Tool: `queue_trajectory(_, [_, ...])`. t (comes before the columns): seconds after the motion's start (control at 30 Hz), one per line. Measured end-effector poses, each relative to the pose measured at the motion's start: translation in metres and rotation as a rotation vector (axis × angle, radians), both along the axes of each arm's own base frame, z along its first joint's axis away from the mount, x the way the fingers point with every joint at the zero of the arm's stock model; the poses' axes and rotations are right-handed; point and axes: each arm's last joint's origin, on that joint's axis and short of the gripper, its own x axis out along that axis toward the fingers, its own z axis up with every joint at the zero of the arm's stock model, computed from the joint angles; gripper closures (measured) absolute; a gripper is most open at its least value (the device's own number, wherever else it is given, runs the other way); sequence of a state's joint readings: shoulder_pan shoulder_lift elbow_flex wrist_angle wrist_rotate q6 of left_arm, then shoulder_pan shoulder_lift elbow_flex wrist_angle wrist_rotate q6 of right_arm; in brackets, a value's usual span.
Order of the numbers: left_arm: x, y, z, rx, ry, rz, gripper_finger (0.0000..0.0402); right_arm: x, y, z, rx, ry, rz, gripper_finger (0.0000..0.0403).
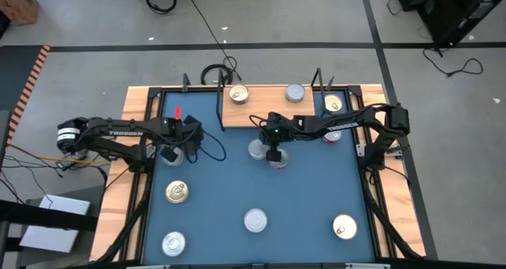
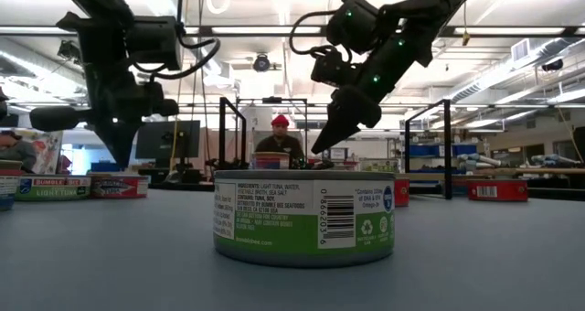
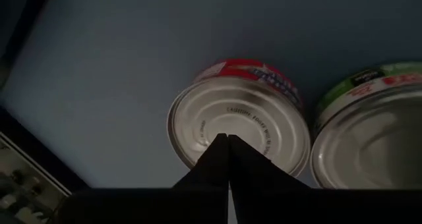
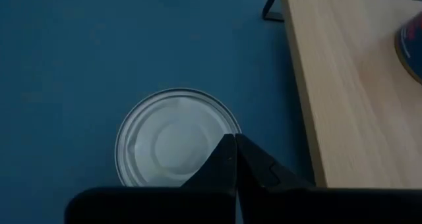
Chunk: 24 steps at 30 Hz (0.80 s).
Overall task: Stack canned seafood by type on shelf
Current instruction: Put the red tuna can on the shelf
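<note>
The shelf [image 1: 269, 103] is a light-wood board at the table's far side; a gold-lidded tin [image 1: 238, 94] [image 1: 333, 104] and a silver-lidded one [image 1: 295, 92] stand on it. My right gripper [image 4: 235, 140] is shut and hangs in the air above a plain silver-lidded tin [image 4: 177, 138] that stands on the blue table just before the shelf's edge [image 4: 343, 92]. My left gripper [image 3: 228, 140] is shut too. It hovers at the table's left over a silver-lidded tin with red sides [image 3: 237, 118], next to a green-labelled tin [image 3: 369, 132]. Both tins stand on their bases.
More tins stand apart on the near half of the table: a gold lid [image 1: 177, 191], silver lids [image 1: 174, 243] [image 1: 255, 220] and a gold lid [image 1: 344, 227]. A red-sided tin [image 1: 333, 134] sits under the right arm. A person [image 2: 279, 142] sits beyond the table.
</note>
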State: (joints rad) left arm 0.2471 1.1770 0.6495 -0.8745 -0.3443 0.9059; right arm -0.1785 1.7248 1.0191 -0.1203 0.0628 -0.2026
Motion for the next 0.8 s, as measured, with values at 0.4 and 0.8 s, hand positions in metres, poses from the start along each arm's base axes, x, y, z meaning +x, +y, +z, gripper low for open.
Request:
queue_trajectory(0.4, [0.003, 0.010, 0.001, -0.008, -0.052, 0.000, 0.0397, 0.002, 0.006, 0.001, -0.010, -0.012, 0.002, 0.0398])
queue_trajectory(0.8, [0.013, 0.012, -0.014, -0.039, -0.006, -0.011, 0.0397, 0.008, 0.024, 0.005, -0.031, -0.065, 0.051, 0.0398])
